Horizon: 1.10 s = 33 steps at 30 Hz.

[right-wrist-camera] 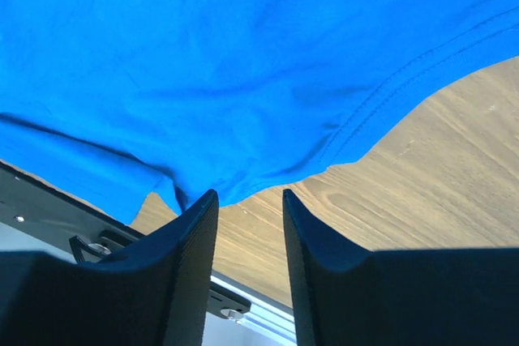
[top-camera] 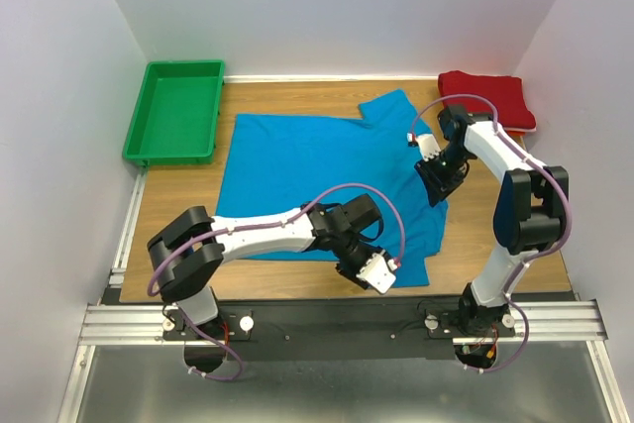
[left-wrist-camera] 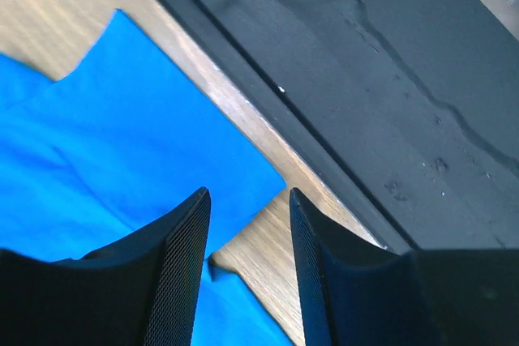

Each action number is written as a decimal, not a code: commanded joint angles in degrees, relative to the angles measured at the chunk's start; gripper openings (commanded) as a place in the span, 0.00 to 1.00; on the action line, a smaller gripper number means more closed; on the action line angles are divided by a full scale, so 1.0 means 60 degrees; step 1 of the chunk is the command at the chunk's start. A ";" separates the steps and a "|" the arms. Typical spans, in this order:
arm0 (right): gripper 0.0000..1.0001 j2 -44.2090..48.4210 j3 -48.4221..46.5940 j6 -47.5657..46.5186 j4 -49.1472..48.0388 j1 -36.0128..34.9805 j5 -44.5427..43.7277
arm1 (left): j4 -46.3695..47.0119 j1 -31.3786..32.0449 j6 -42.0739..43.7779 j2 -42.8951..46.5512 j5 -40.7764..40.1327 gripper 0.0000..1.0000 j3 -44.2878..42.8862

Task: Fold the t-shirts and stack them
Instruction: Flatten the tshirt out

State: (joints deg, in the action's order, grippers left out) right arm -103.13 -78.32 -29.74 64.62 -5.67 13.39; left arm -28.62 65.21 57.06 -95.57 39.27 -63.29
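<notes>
blue shirt (top-camera: 317, 175): soft, light, limp; I'd pinch it at the hem corners.
left fingers (left-wrist-camera: 182, 273): apart, empty.
right fingers (right-wrist-camera: 190, 265): apart, empty, at shirt edge.

The blue t-shirt (top-camera: 297, 165) lay spread on the table (top-camera: 178, 215), left gripper (top-camera: 381, 276) over its near right corner, right gripper (top-camera: 439, 183) over its right edge; the red t-shirt (top-camera: 490, 96) sat folded far right

Plain white walls (top-camera: 347, 7), wooden table (top-camera: 183, 185)
</notes>
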 commanded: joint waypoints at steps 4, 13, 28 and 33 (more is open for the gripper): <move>0.40 -0.0564 0.0558 0.0224 -0.0469 -0.0080 0.0187 | 0.1796 0.0103 -0.1716 0.0639 -0.0788 0.49 0.0106; 0.34 -0.1385 0.0794 0.0635 -0.1453 -0.0080 -0.0385 | 0.2894 0.0440 -0.2975 -0.2044 -0.1416 0.29 -0.1741; 0.33 -0.2045 0.0369 0.0737 -0.1717 -0.0051 -0.0722 | 0.1930 0.1216 -0.2713 -0.4228 -0.1154 0.19 -0.2841; 0.33 -0.2176 0.0222 0.0708 -0.1717 -0.0065 -0.0869 | 0.1330 0.1582 -0.1823 -0.4112 -0.0598 0.18 -0.2914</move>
State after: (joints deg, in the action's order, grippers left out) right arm -112.84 -76.27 -24.91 60.18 -5.91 11.16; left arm -14.74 72.64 41.30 -119.35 31.33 -80.47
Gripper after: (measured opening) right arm 0.330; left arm 0.183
